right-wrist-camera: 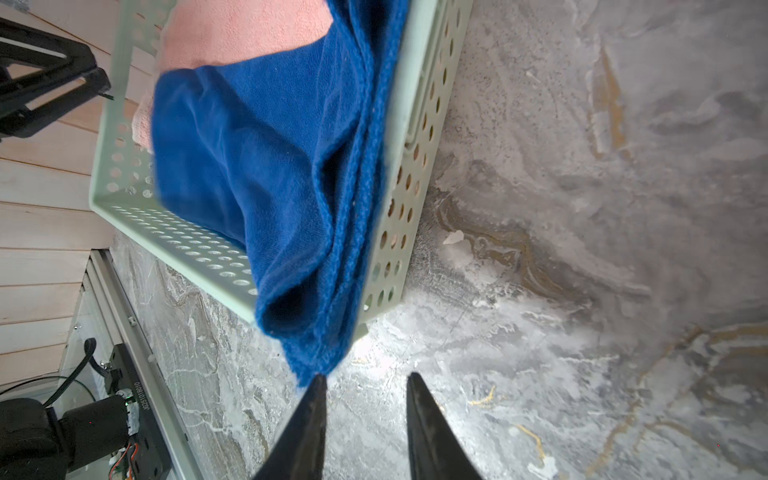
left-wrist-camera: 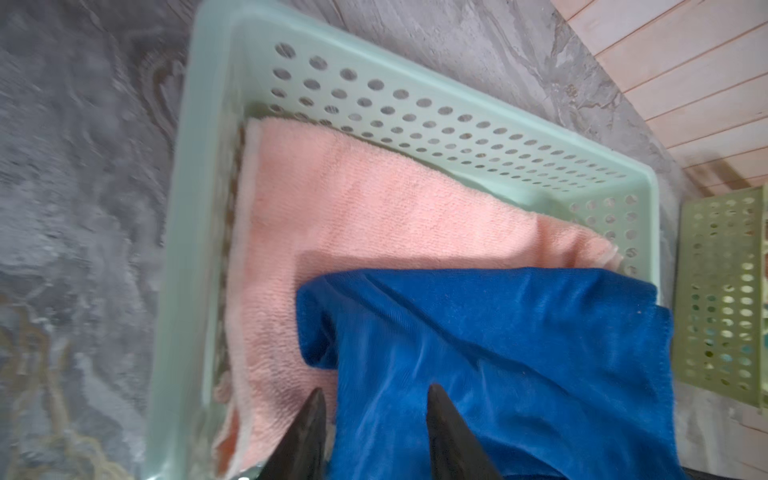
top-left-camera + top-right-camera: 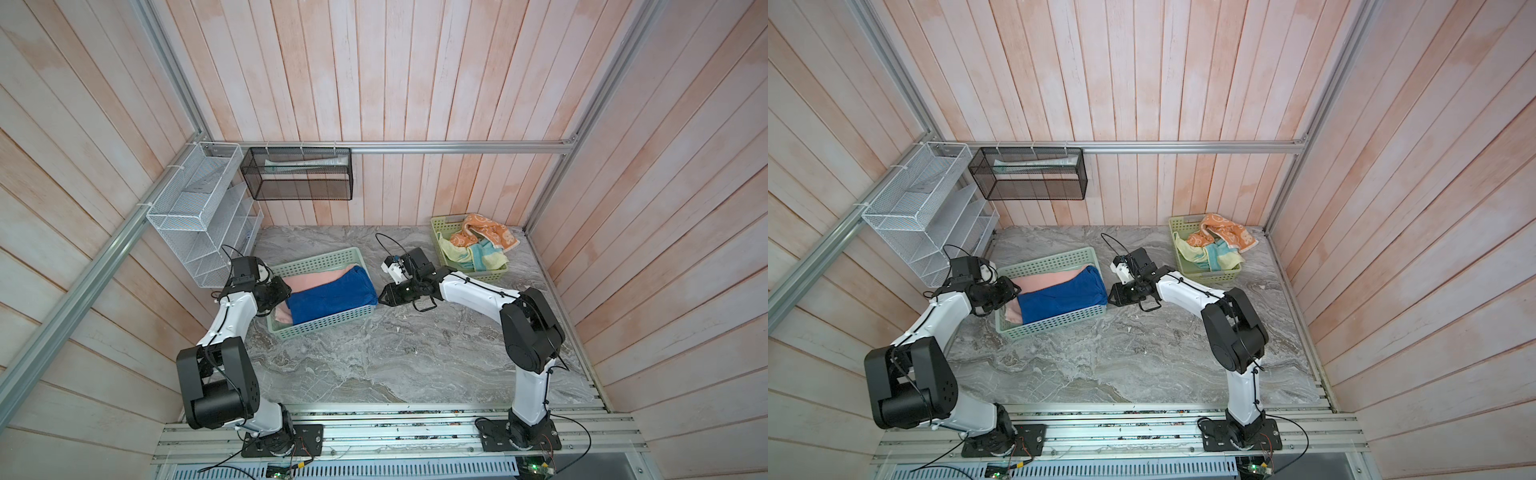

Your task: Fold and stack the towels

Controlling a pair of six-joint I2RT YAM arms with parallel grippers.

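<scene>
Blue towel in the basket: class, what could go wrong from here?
1. A corner of the blue towel hangs over the rim of the basket, beside the open right gripper. A finger moving off could snag it and drag it out.
2. It lies rumpled and askew on the pink towel, so later towels may stack unevenly.
</scene>
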